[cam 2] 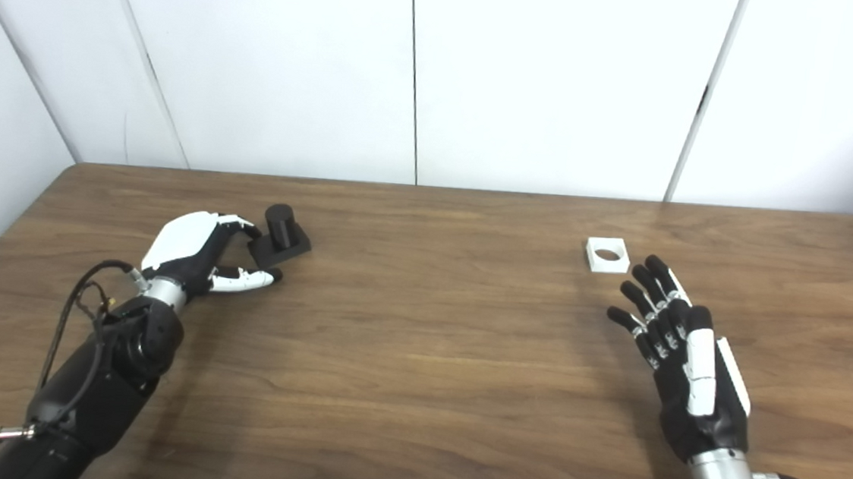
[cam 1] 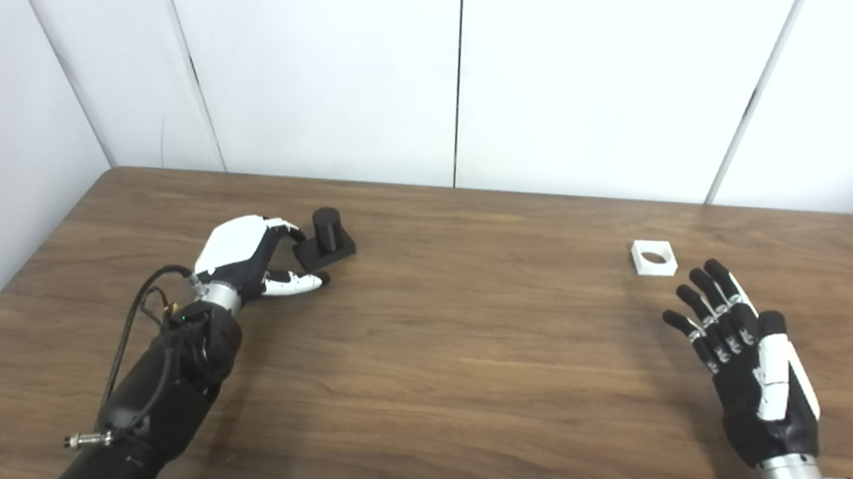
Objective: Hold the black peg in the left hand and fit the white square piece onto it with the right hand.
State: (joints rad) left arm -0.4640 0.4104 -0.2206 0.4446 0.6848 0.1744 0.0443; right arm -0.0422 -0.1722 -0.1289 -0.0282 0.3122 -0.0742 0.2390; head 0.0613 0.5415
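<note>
Meanwhile, both hands wait beside their parts

Already the left hand (cam 1: 246, 256) sits at the black peg (cam 1: 326, 241), its fingers (cam 1: 291, 232) curled toward the peg's square base and its thumb (cam 1: 300, 283) stretched along the near side. The fingertips seem to touch the base's left edge, though whether they actually press on it cannot be told; the peg stands upright on the tabletop (cam 1: 448, 348), not lifted, in the left half and toward the back.

Over on the right, the white piece (cam 1: 654, 257) lies flat on the tabletop, its round hole facing up. The right hand (cam 1: 745, 356) is just beside it, on the near right, palm turned up and to the left with its fingers (cam 1: 710, 307) spread wide and straight, holding nothing. The longest fingertips point toward the piece and stop short of it, with a narrow strip of wood showing between.

Peg and piece lie well apart, with bare wood between them. White wall panels (cam 1: 598, 85) stand behind the tabletop.
</note>
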